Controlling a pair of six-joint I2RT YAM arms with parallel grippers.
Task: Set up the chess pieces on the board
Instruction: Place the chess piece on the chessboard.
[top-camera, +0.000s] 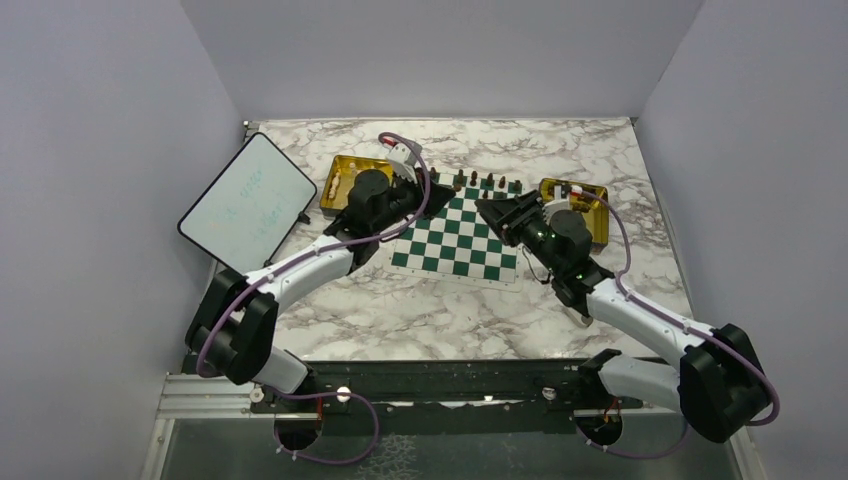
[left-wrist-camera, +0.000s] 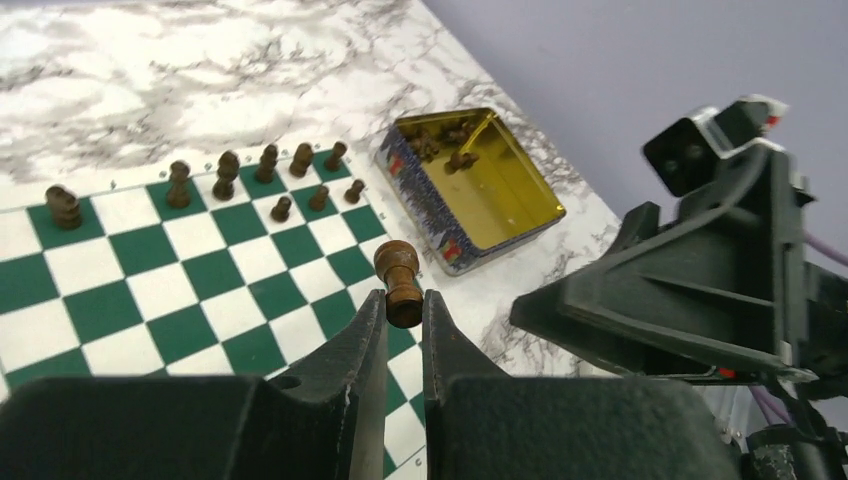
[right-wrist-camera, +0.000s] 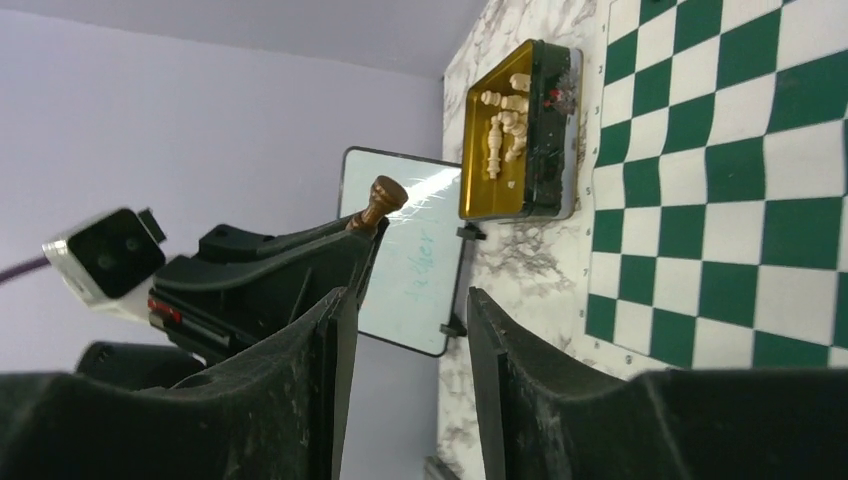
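Observation:
My left gripper (left-wrist-camera: 404, 305) is shut on a dark brown chess piece (left-wrist-camera: 400, 282) and holds it above the far part of the green and white board (left-wrist-camera: 150, 290). Several dark pieces (left-wrist-camera: 228, 172) stand in a row along the board's far edge, with three small ones (left-wrist-camera: 318, 198) in front of them. The held piece also shows in the right wrist view (right-wrist-camera: 378, 200). My right gripper (right-wrist-camera: 405, 300) is open and empty, close to the left gripper over the board's far right part (top-camera: 490, 210). In the top view the left gripper (top-camera: 432, 196) is at the board's (top-camera: 455, 245) far left corner.
A gold tray (left-wrist-camera: 515, 215) right of the board holds a few dark pieces (left-wrist-camera: 455, 158). A second gold tray (right-wrist-camera: 545, 130) left of the board holds several cream pieces (right-wrist-camera: 500, 130). A whiteboard (top-camera: 248, 200) leans at the far left. The enclosure walls stand close on both sides.

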